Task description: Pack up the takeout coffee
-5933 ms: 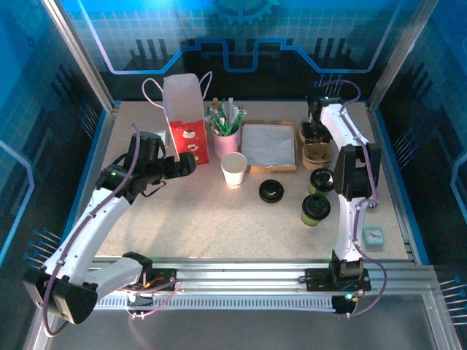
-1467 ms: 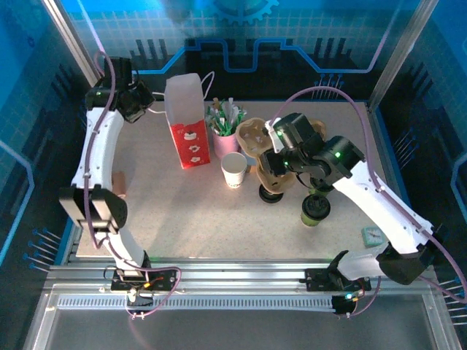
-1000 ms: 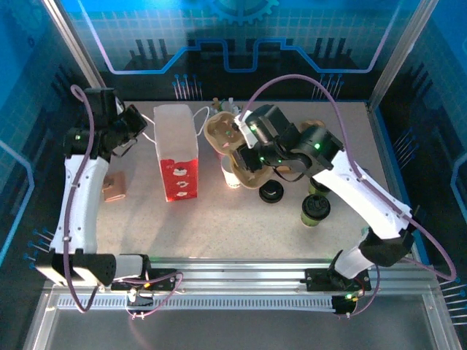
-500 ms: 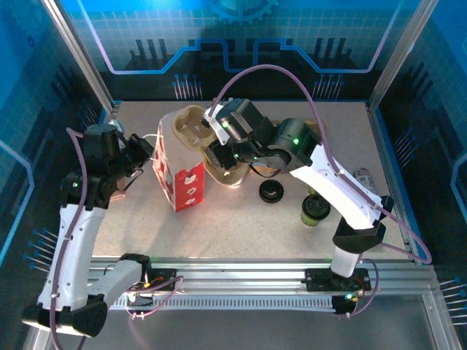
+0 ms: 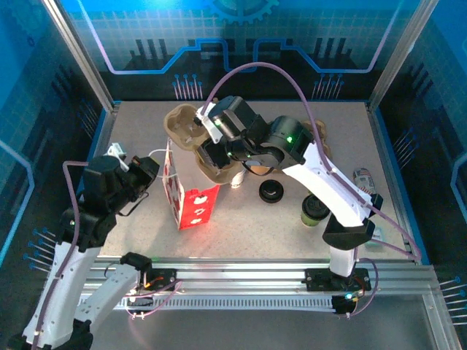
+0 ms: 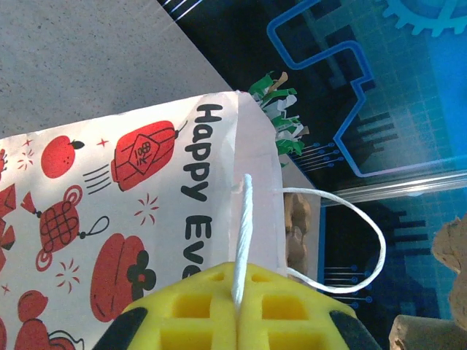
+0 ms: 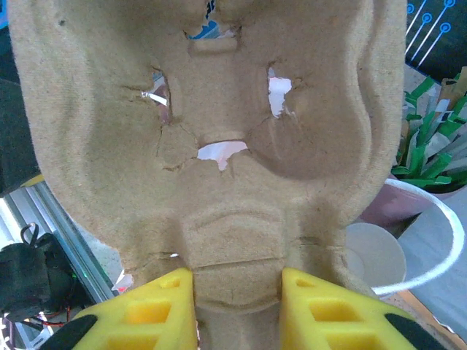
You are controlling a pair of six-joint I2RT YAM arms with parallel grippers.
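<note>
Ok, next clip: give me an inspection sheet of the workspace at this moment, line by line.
Surface: speckled beige table, no spills seen.
Job's things: white paper cup open-topped, beyond the pulp cup carrier; red-and-white paper bag held by its string handle.
Clutter: black lid; black-topped green cup; green-and-white sticks.
Grippers: left gripper shut on the string handle; right gripper shut on the pulp cup carrier, raised beside the bag's mouth.
Cables: purple cable arcs high over the right arm, no snag seen.
Surroundings: blue printed panels, aluminium frame.
</note>
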